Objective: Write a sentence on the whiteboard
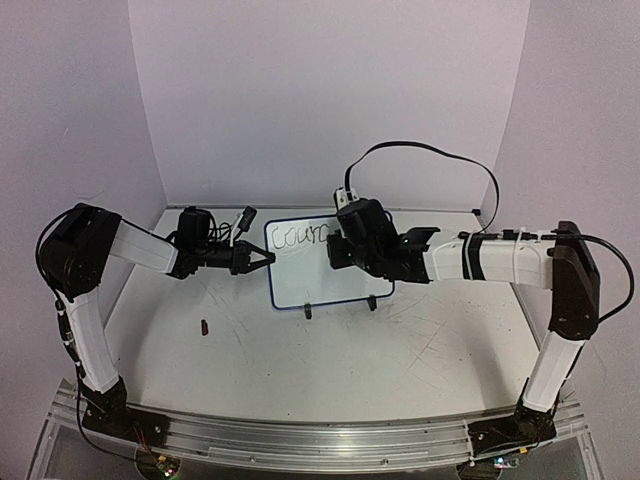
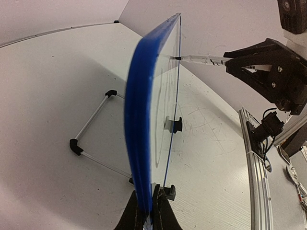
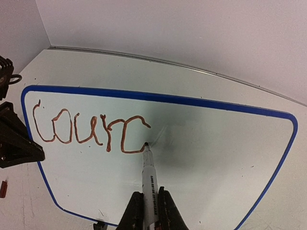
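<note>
Standing on the desk (image 1: 420, 350) at the centre of the top view, the whiteboard (image 1: 325, 285) rests on its long lower edge, so its long axis runs left to right across the frame and its writing face points toward the bottom of the frame, at the arms

Its two black feet (image 1: 308, 311) sit on the desk along the lower edge

The left end effector (image 1: 262, 258) is clamped shut on the board's left frame edge, seen at the bottom of the left wrist view (image 2: 147, 211)

The right end effector (image 3: 149, 211) is closed around a marker (image 3: 148, 177), whose long axis runs from the bottom centre of the right wrist view up to the board, tip touching the surface just right of the last letter

The sentence (image 3: 91, 129) so far reads roughly "Courc", in the board's upper left part

Risks, as I judge them: the board is pinched at one edge only, so marker pressure far from that hold could swing or tip it backward and break the stroke. Too light a press would leave gaps. Large letters may crowd the right edge, and the wrist could smear wet ink
</note>
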